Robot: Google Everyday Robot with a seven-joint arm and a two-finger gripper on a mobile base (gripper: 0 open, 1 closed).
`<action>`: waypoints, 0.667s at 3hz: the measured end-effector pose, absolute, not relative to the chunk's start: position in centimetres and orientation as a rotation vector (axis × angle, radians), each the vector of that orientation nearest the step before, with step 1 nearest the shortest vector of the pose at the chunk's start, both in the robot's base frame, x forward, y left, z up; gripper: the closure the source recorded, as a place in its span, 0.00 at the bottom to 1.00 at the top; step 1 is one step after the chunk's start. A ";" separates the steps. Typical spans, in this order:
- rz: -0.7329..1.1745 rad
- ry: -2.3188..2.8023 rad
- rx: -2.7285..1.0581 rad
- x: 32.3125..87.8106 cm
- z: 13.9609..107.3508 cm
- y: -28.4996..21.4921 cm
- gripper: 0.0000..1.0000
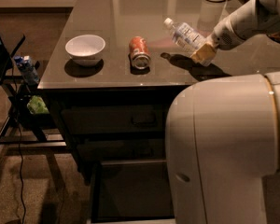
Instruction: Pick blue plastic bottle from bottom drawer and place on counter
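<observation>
Counter layout, with the drawer open below.
On the counter [130,8], a bowl [85,48] sits left and a can [139,52] lies right of it. Further right, the gripper [202,54] grips the bottle [184,35], tilted above the counter. The bottom drawer [130,190] juts out in front.

No text can be read. The label on the bottle [184,35], held by the gripper [204,54] at upper right, and the can [139,53] are illegible.

Pincer [203,54] grips tilted blue plastic bottle [183,34] over counter [107,13].
</observation>
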State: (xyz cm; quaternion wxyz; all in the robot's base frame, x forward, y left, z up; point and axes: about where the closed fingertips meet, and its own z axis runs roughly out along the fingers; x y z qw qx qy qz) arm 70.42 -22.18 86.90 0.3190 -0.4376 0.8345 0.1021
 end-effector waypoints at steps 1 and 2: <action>0.291 2.215 -1.189 71.0 86.1 -21.2 1.00; 0.329 2.232 -1.252 71.0 85.1 -19.6 1.00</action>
